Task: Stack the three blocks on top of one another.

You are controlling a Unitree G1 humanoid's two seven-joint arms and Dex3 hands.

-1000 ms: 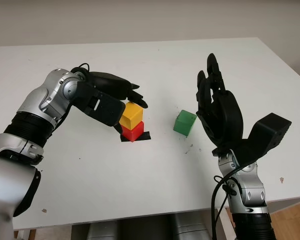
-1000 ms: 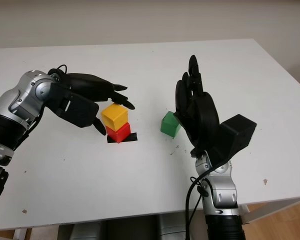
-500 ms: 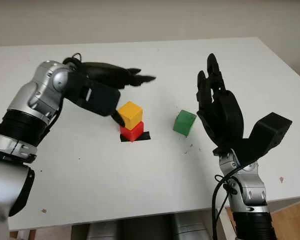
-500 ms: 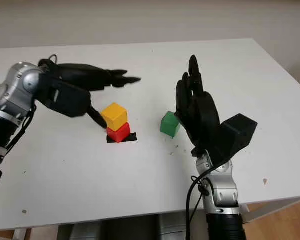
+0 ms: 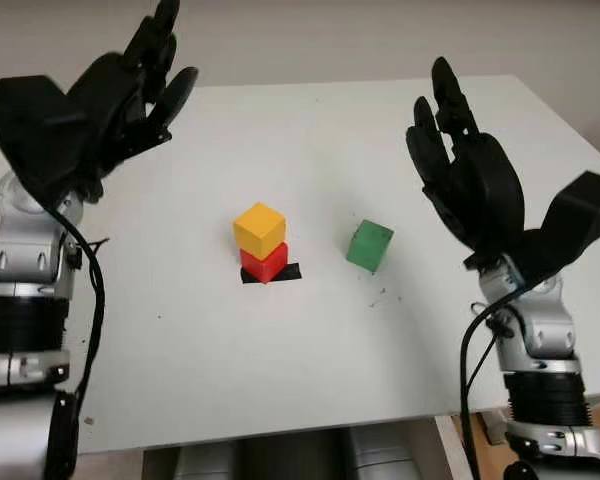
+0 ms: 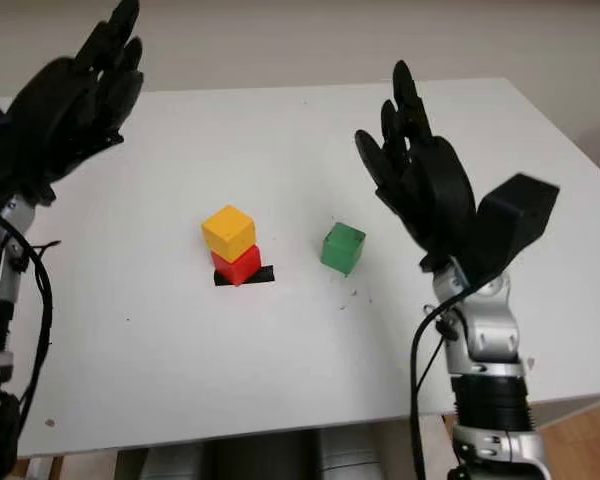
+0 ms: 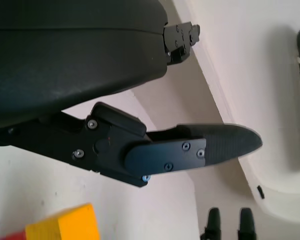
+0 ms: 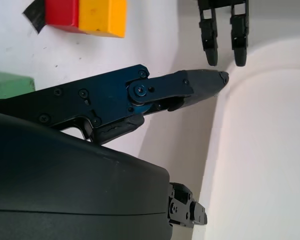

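Change since a second ago: my left hand [image 5: 100, 105], then closed around the yellow block [image 5: 259, 229], is now lifted high and well off to the left of the table [image 5: 310, 350], holding nothing, open. My right hand [image 5: 470, 185] has risen a little and sits slightly further back; otherwise it is as it was.

Item 1, yellow block: sits on the red block [image 5: 265, 263], turned a little against it, its corner overhanging. Not touched by either hand. I judge it placed and released, hence my left hand's retreat clear of the pile.

Item 2, red block: on the table, on a patch of black tape [image 5: 283, 272] that appears to mark the stacking spot. Bottom of the pile.

Item 3, green block [image 5: 369, 245]: alone on the table, near the pile on its right side, apart from it. Not yet stacked.

Item 4, right hand: raised above the table's right side, open, empty, palm facing the blocks, nearer the green block than my left hand is. I judge it stationed there to take that block next.

Status: two of three stacked.
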